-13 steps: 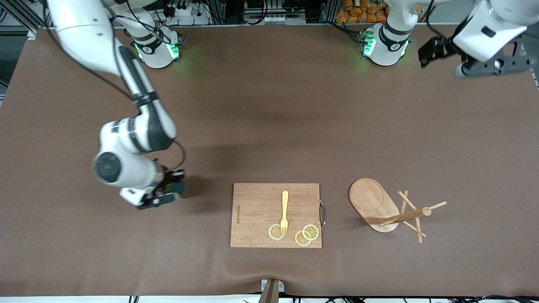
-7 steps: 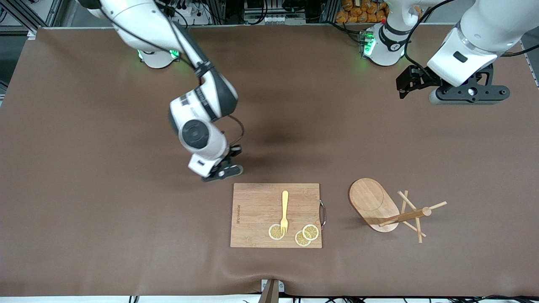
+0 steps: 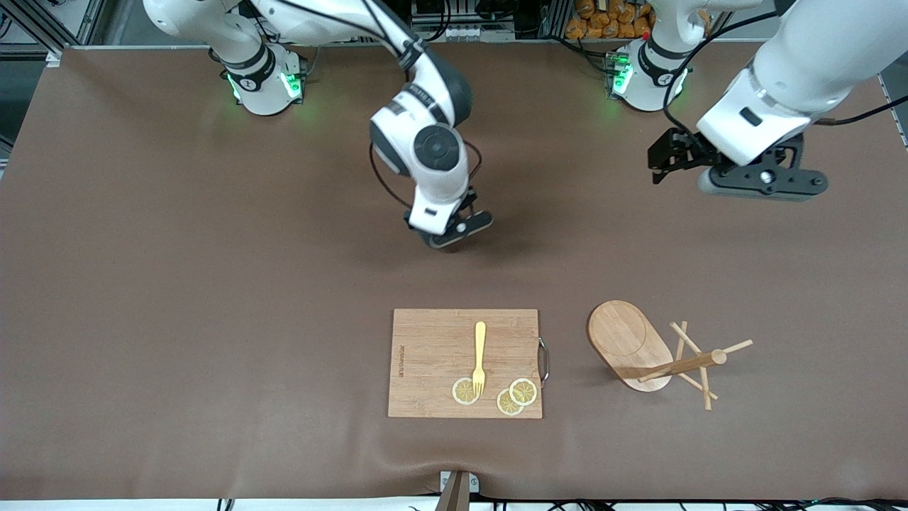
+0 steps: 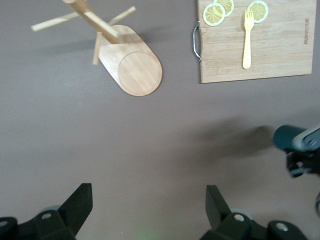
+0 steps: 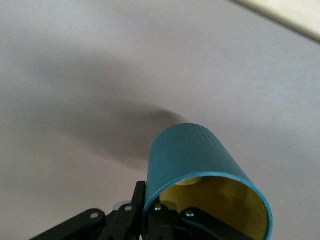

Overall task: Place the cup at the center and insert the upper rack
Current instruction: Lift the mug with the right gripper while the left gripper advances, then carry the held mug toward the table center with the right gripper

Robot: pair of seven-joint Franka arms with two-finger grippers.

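The dark teal ribbed cup (image 5: 205, 170) with its yellowish inside is held in my right gripper (image 5: 150, 205), which is shut on the cup's wall. In the front view the right gripper (image 3: 454, 228) hangs over the bare table middle, above the cutting board's farther edge, and its hand hides the cup. The left wrist view shows the cup (image 4: 289, 137) beside the board. The wooden mug tree (image 3: 638, 348) stands upright toward the left arm's end, also in the left wrist view (image 4: 131, 70). My left gripper (image 3: 760, 182) is open and empty, in the air (image 4: 148, 210).
A rectangular wooden cutting board (image 3: 425, 362) with a yellow fork (image 3: 479, 355) and lemon slices (image 3: 514, 396) lies near the front camera, beside the mug tree. Brown cloth covers the table (image 3: 213, 319).
My right arm has carried the cup from the right arm's end of the table to over the middle. My left gripper has come lower and closer to the middle.
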